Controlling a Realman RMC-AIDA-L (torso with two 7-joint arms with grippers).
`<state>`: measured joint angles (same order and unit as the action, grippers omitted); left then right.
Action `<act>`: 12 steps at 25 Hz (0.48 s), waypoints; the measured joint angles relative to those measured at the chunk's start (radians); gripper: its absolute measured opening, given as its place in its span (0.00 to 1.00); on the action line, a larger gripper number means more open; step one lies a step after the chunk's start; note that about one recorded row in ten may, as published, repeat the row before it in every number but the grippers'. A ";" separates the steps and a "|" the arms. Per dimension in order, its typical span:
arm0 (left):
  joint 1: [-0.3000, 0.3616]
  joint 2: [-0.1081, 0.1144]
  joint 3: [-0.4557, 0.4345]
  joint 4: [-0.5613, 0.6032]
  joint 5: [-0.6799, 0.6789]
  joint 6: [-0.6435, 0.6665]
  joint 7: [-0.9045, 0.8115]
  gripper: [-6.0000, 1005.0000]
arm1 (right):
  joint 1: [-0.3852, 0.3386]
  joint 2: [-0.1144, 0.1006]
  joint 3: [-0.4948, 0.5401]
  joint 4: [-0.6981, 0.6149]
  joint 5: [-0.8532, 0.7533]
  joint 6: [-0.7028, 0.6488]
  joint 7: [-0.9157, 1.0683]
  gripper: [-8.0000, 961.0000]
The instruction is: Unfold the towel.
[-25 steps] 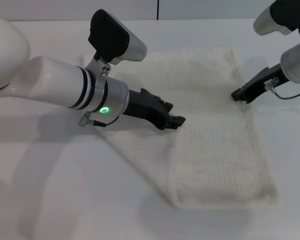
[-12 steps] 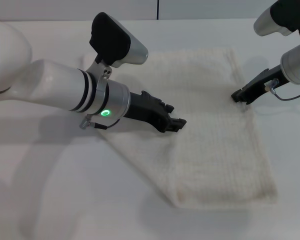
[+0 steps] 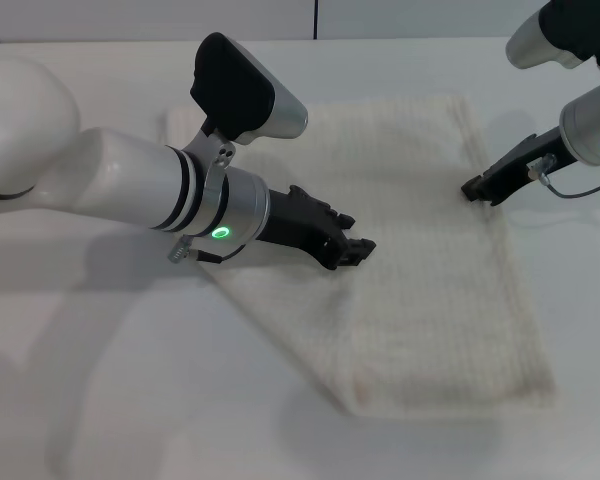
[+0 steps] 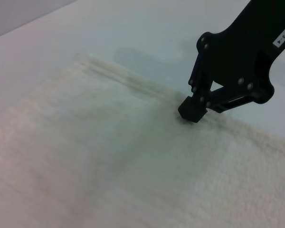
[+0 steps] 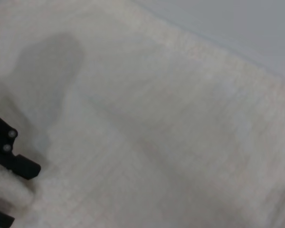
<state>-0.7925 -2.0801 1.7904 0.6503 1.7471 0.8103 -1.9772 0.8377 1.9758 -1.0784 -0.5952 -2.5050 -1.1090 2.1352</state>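
Lying on table (image 3: 100, 380), towel (image 3: 430, 300); left pincer (image 3: 358, 250) mid-towel, slightly parted; right pincer (image 3: 474, 188) closed at towel's right edge.

Bright even light, soft shadows, blurry wrist views

A plain white table (image 3: 100, 400) meets a pale wall (image 3: 430, 18) with one vertical seam.

One towel (image 3: 430, 270) lies on one table (image 3: 100, 400), near its middle. Two grippers show: the left gripper (image 3: 358, 250) over the towel's middle, the right gripper (image 3: 474, 188) at the towel's right edge
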 joint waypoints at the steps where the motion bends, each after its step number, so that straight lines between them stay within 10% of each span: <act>1: 0.000 0.000 0.000 0.000 0.000 0.000 0.000 0.40 | 0.001 0.000 0.000 0.000 0.000 0.000 0.000 0.01; 12: 0.008 0.000 0.023 0.004 -0.003 -0.028 0.005 0.34 | 0.001 0.000 0.000 0.000 0.000 -0.004 0.000 0.01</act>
<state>-0.7850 -2.0801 1.8132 0.6538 1.7438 0.7823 -1.9726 0.8390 1.9758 -1.0784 -0.5952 -2.5051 -1.1128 2.1353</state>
